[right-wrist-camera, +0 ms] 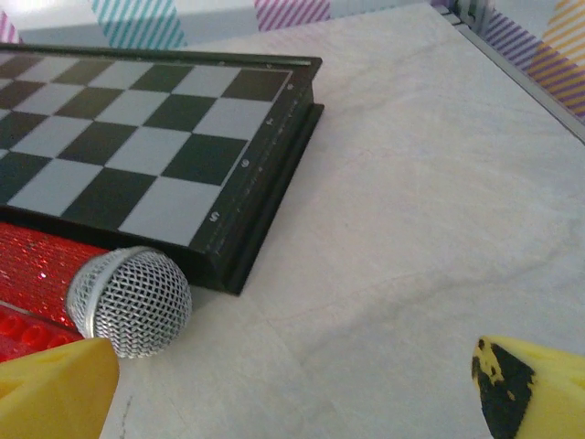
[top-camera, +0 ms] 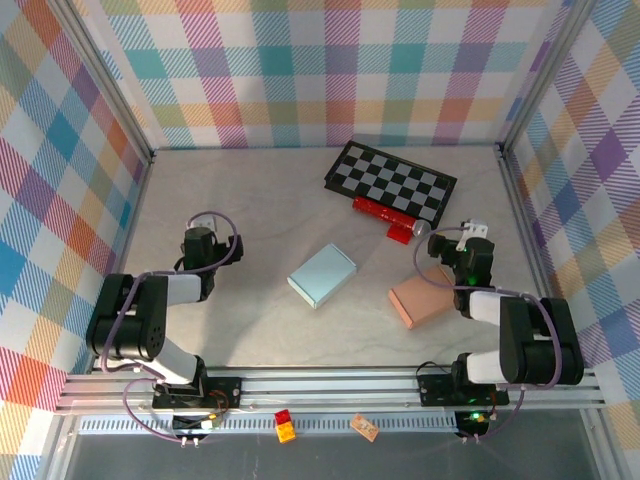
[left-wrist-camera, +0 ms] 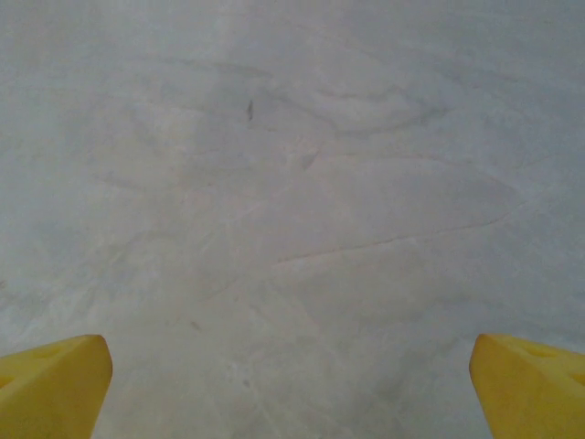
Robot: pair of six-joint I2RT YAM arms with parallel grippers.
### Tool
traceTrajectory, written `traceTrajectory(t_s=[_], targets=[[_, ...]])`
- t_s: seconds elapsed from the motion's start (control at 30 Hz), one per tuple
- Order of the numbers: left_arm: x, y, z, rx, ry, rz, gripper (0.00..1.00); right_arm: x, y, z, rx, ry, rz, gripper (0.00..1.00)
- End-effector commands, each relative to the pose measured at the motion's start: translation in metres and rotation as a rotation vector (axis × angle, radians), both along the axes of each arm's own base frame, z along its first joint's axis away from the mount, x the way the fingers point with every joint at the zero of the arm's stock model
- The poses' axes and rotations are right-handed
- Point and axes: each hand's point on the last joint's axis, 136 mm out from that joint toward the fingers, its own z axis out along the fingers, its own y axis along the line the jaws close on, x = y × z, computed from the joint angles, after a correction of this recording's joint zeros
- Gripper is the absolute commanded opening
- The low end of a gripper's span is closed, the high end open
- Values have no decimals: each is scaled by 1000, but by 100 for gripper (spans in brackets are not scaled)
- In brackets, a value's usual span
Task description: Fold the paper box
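— Box position, from overhead?
— My guess for the paper box is the pale blue box (top-camera: 322, 276). It lies flat on the surface (top-camera: 250, 200), to the right of the left claw (top-camera: 200, 240) and a little nearer the bases. From the right claw (top-camera: 458, 243) it lies to the left. A salmon slab (top-camera: 420, 302) sits just beside the right claw, on its base side, and could be the task's thing instead; I cannot tell which.
— Long axis?
— Diagonal, with the near end toward the left arm and the far end toward the chessboard (top-camera: 392, 182). The blue box lies between the two claws, with neither clearly nearer, so I judge either arm would have to swing inward.
— Left wrist view?
— The yellow fingers (left-wrist-camera: 55, 389) sit at the bottom corners, spread wide, with nothing between them. Ahead of that claw is bare pale surface.
— Right wrist view?
— That claw is spread wide too, and empty. Just beside one finger is the mesh head of a red microphone (right-wrist-camera: 128, 297), seemingly touching the chessboard's edge ahead.
— What does each view add?
— Overhead gives the box's heading and both arms at once. The wrist views give the finger gap and how closely the microphone crowds the right claw. That claw faces away from the blue box, so in my judgement a turn would come first.
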Motion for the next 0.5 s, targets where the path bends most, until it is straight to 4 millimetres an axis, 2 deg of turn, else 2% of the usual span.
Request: traceTrajectory(t_s=[0.0, 0.07, 0.2, 0.33, 0.47], targets=[[4, 0, 27, -5, -213, -15, 100, 5, 0, 19, 29, -112, -1, 99], [-3, 1, 28, 1, -249, -13, 100, 2, -1, 18, 30, -141, -12, 99], [8, 0, 21, 1, -174, -10, 100, 0, -1, 18, 30, -142, -9, 99], [9, -1, 22, 14, -179, -6, 100, 14, 5, 13, 19, -78, 19, 99], [8, -2, 23, 22, -180, -7, 100, 40, 27, 1, -37, 48, 112, 99]])
